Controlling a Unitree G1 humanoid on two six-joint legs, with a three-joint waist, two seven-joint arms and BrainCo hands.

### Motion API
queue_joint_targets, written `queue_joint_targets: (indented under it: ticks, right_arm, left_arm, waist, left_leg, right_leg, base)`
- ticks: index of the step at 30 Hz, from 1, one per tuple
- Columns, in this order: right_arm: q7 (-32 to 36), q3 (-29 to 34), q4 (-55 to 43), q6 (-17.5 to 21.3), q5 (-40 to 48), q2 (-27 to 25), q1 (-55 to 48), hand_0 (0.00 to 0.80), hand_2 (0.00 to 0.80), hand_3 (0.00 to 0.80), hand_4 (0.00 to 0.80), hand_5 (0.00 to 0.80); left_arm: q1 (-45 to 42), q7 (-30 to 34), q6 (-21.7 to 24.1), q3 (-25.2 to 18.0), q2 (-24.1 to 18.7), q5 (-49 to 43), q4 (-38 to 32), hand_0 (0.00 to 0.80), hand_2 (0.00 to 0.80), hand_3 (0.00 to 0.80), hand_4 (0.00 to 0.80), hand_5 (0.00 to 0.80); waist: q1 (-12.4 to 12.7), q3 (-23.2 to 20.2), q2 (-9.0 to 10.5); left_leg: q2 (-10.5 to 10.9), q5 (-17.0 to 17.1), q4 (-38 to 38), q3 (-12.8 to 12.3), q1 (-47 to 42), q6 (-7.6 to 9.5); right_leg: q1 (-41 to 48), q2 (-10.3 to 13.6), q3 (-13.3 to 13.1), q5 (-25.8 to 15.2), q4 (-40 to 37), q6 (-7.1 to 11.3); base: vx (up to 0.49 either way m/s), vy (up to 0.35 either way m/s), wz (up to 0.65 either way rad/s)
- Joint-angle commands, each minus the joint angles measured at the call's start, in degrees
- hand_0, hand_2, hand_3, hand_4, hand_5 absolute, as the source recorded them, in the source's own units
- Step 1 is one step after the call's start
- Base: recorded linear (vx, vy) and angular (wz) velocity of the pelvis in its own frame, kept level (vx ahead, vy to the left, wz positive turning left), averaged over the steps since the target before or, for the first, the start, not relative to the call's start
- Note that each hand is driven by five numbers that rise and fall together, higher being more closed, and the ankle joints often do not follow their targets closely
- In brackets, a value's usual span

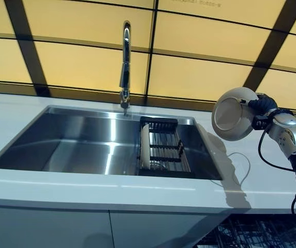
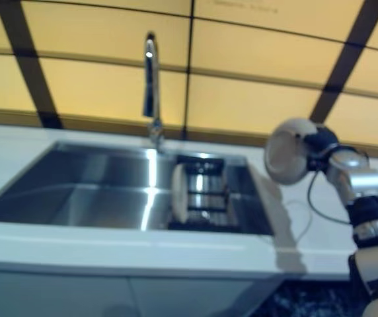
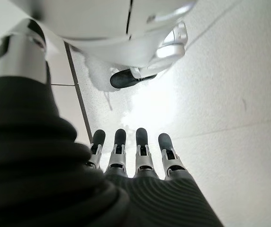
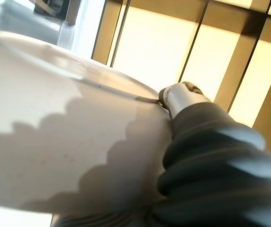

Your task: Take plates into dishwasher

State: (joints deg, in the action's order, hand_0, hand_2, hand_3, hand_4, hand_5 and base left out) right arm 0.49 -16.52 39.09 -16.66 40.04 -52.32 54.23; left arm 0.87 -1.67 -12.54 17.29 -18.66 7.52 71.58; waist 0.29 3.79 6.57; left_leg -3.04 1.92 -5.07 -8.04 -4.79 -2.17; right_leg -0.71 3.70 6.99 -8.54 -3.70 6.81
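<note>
- Right robot hand [image 1: 262,109] is clamping a pale plate [image 1: 234,113] at its rim, holding it on edge at the right of the frame, above the white table [image 1: 86,186] and just right of the sink; in the right wrist view a finger [image 4: 180,94] is hooking over the plate's edge.
- Left robot hand [image 3: 135,156] is showing only in its own wrist view, fingers straight and relaxed, gripping nothing and pointing at a pale floor.
- Steel sink [image 1: 70,139] is filling the middle of the frame, with the tap [image 1: 125,62] standing at its back edge.
- Dark rack [image 1: 163,147] is sitting in the right end of the sink, and a second plate [image 1: 145,147] is standing on edge at the rack's left side, waiting to be taken.
- Dishwasher rack [image 1: 251,232] is peeking in at the lower right corner, below the table's front edge.
- Held plate is lying above and slightly left of that dishwasher rack, its underside turned toward the sink; as I judge it, the coming move is calling for the right arm, the nearer one, to be lowering the plate down and toward the lower right, keeping it on edge so it slots between the wires.
</note>
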Motion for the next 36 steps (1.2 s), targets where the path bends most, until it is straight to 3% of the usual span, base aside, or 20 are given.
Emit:
queue_joint_targets:
  ticks: [1,8,10,12,14,17,28,36]
  right_arm:
    - [-0.33,0.53,-2.68,2.36,1.56,-5.24,4.71,0.8,0.8,0.8,0.8,0.8]
    - [3.71,-0.32,-0.13,4.69,-0.69,-5.75,5.33,0.8,0.8,0.8,0.8,0.8]
    - [5.07,-1.82,2.2,5.65,-2.52,-5.94,7.25,0.8,0.8,0.8,0.8,0.8]
    - [6.41,-3.31,3.81,6.24,-3.65,-6.21,9.17,0.8,0.8,0.8,0.8,0.8]
    - [6.93,-5.18,4.34,5.43,-3.82,-7.05,11.56,0.8,0.8,0.8,0.8,0.8]
    - [7.48,-6.52,4.5,4.72,-3.42,-7.93,13.59,0.8,0.8,0.8,0.8,0.8]
    - [8.04,-3.84,-0.68,4.2,-2.4,-11.87,7.52,0.8,0.8,0.8,0.8,0.8]
    - [12.52,-0.11,-2.09,3.55,-4.33,-15.43,0.69,0.8,0.8,0.8,0.8,0.8]
  left_arm:
    - [2.7,-1.35,-0.96,2.18,-1.51,0.23,3.8,0.0,0.0,0.0,0.0,0.0]
    - [2.26,-1.67,-0.43,0.67,-2.14,1.02,4.38,0.0,0.0,0.0,0.0,0.0]
    - [2.03,-1.77,0.13,-0.04,-2.59,0.81,4.98,0.0,0.0,0.0,0.0,0.0]
    - [1.68,-2.32,0.44,-1.14,-2.97,1.27,5.35,0.0,0.0,0.0,0.0,0.0]
    - [1.68,-3.0,0.53,-2.2,-3.49,1.71,5.47,0.0,0.0,0.0,0.0,0.0]
    - [2.11,-3.38,1.49,-2.59,-3.35,0.81,5.8,0.0,0.0,0.0,0.0,0.0]
    - [3.57,-4.96,1.9,-4.24,-3.14,0.31,5.82,0.0,0.0,0.0,0.0,0.0]
    - [4.05,-4.12,1.49,-5.6,-3.07,0.34,5.99,0.0,0.0,0.0,0.0,0.0]
  waist:
    - [0.8,-0.01,0.41]
    - [4.24,-0.69,0.96]
    - [5.83,-0.89,1.76]
    - [7.03,-0.98,2.21]
    - [7.7,-1.0,2.48]
    - [8.24,-0.92,2.85]
    - [5.16,-0.46,2.59]
    - [2.52,-0.28,1.75]
  left_leg:
    - [1.1,-0.02,0.07,-3.36,0.54,1.78]
    - [0.78,1.86,0.94,-5.81,4.12,2.1]
    - [1.21,2.4,1.08,-6.11,5.66,2.1]
    - [0.51,3.21,1.12,-7.43,6.82,1.36]
    - [-1.1,4.86,1.41,-9.4,8.69,0.18]
    - [-2.14,6.14,1.54,-10.65,10.76,-0.5]
    - [-3.24,7.36,0.99,-11.24,11.31,-1.6]
    - [-4.61,8.5,0.82,-11.94,10.69,-2.79]
  right_leg:
    - [-0.46,5.28,3.7,0.42,11.18,2.3]
    - [5.35,6.85,4.23,0.47,16.47,2.39]
    - [8.86,7.15,4.36,1.24,13.6,2.57]
    - [10.9,7.58,6.35,2.94,10.41,2.46]
    - [12.65,6.04,7.89,7.2,6.33,1.7]
    - [14.16,4.98,8.37,9.16,4.4,1.01]
    - [12.25,1.8,6.74,11.48,4.38,-1.13]
    - [11.23,0.34,5.02,11.81,4.71,-2.33]
  base:
    - [-0.205,-0.009,-0.82]
    - [-0.158,-0.074,-0.53]
    - [-0.139,-0.184,-0.64]
    - [-0.1,-0.208,-0.45]
    - [-0.093,-0.197,-0.66]
    - [-0.134,-0.102,-0.3]
    - [-0.127,-0.045,-0.01]
    - [-0.083,-0.024,-0.03]
